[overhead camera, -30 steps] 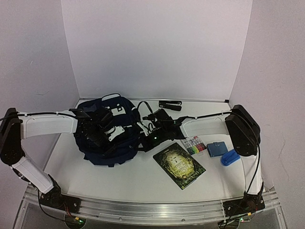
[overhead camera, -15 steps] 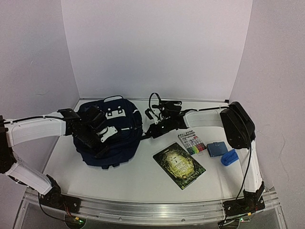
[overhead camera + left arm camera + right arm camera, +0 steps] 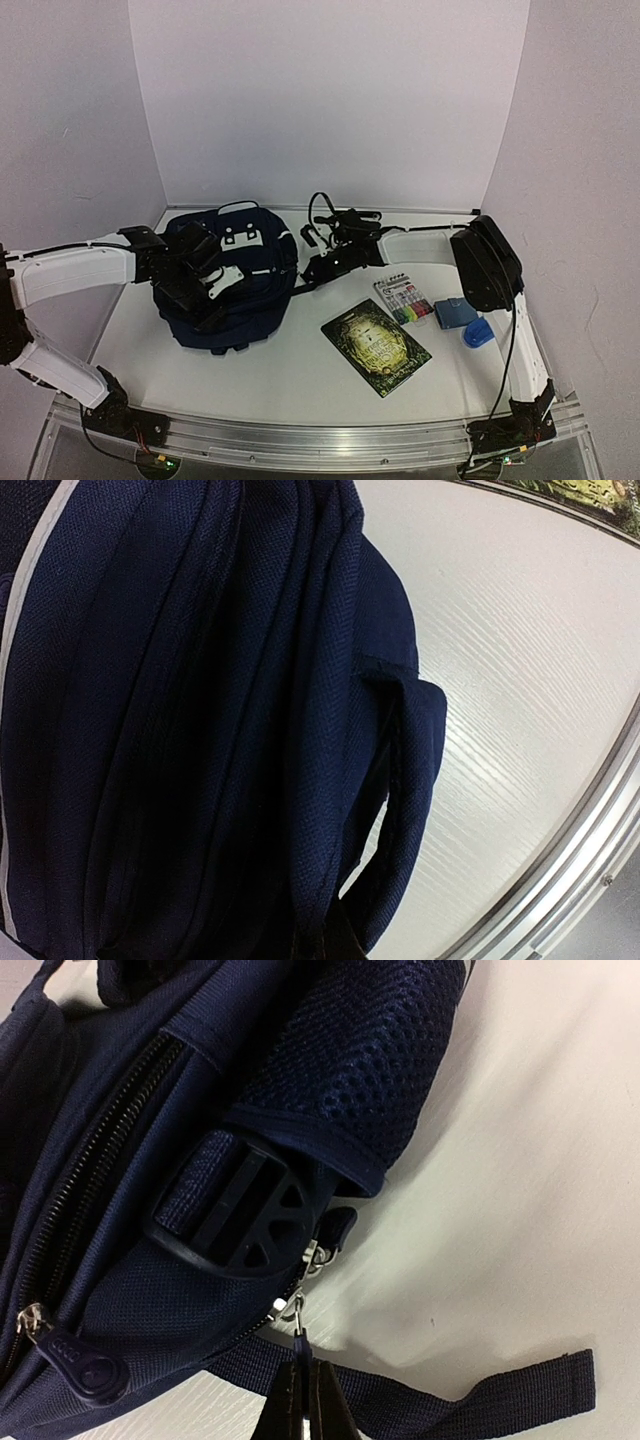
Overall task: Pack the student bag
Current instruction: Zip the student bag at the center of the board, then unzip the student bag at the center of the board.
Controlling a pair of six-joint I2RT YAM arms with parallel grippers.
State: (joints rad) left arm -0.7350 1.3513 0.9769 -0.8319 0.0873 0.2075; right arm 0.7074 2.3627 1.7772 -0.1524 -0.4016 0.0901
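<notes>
As it pinches a zipper pull (image 3: 295, 1310), the right gripper (image 3: 305, 1375) has drawn rearward. Left gripper (image 3: 205, 285) closed atop navy, white-striped student bag (image 3: 255, 300).

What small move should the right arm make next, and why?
Probably draw the zipper pull along its track to start opening the student bag. The right tool is shut on that pull, and the zippers in view look closed.
</notes>
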